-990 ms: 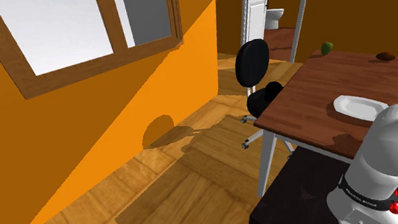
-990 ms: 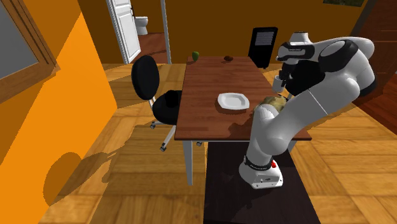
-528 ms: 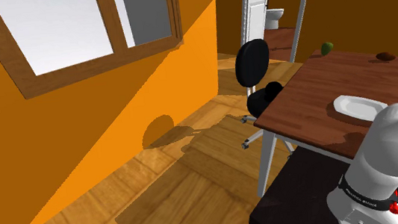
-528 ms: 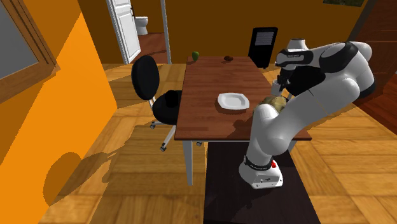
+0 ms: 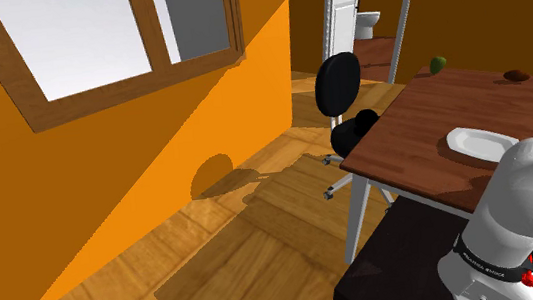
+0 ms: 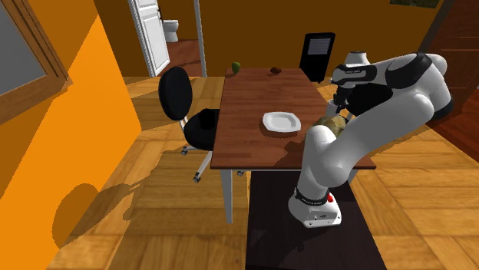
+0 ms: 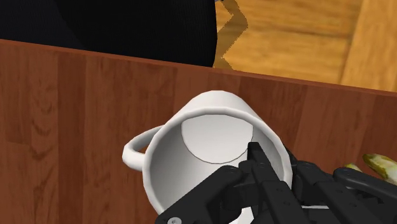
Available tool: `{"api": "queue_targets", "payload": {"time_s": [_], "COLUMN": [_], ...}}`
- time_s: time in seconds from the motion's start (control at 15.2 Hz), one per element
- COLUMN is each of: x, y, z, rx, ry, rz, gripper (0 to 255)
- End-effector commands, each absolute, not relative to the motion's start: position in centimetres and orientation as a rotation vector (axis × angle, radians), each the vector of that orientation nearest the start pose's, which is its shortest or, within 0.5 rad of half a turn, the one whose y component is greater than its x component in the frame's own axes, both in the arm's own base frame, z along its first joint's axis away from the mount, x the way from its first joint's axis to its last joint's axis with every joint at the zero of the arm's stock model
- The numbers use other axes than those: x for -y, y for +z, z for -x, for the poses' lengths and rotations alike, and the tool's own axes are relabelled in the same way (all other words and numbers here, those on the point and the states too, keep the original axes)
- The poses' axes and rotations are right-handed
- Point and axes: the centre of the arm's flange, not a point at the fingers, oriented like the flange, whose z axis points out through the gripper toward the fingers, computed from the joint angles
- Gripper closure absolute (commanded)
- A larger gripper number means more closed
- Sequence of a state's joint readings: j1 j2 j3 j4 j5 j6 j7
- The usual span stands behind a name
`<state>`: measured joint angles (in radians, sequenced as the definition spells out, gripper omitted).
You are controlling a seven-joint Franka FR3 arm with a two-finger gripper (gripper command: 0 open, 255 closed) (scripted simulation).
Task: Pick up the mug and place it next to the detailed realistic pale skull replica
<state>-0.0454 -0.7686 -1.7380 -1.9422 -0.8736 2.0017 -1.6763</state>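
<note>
Wrist view: pincer (image 7: 277, 164) at white mug (image 7: 210, 153) rim, worktop (image 7: 76, 114) beneath; clamped. Second exterior view adds skull (image 6: 331, 123) nearby.

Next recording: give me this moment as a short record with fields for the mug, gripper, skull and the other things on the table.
mug: white, empty, upright in the gripper
gripper: down at the mug's rim, opposite its handle
skull: pale, on the table, partly behind the arm
plate: white, empty, mid-table
far end of table: small green thing, small brown thing
task: mug lifted, now being lowered beside the skull
</note>
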Motion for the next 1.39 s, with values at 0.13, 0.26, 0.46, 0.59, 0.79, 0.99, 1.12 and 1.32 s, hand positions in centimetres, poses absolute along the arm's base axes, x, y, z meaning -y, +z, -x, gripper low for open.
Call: {"api": "queue_targets", "payload": {"time_s": [0.13,0.26,0.46,0.59,0.79,0.99,1.12,1.32], "x": [54.6,54.6,54.6,54.5,54.3,54.3,54.3,54.3], "y": [35.9,35.9,35.9,37.2,40.9,40.8,40.9,40.9], "z": [24.6,24.6,24.6,24.5,24.4,24.4,24.4,24.4], "rx": [0.366,0.366,0.366,0.366,0.366,0.366,0.366,0.366], "ry": [0.065,0.065,0.065,0.065,0.065,0.065,0.065,0.065], "rz": [3.174,3.174,3.174,3.174,3.174,3.174,3.174,3.174], "gripper": [255,0,0,0,0,0,0,0]}}
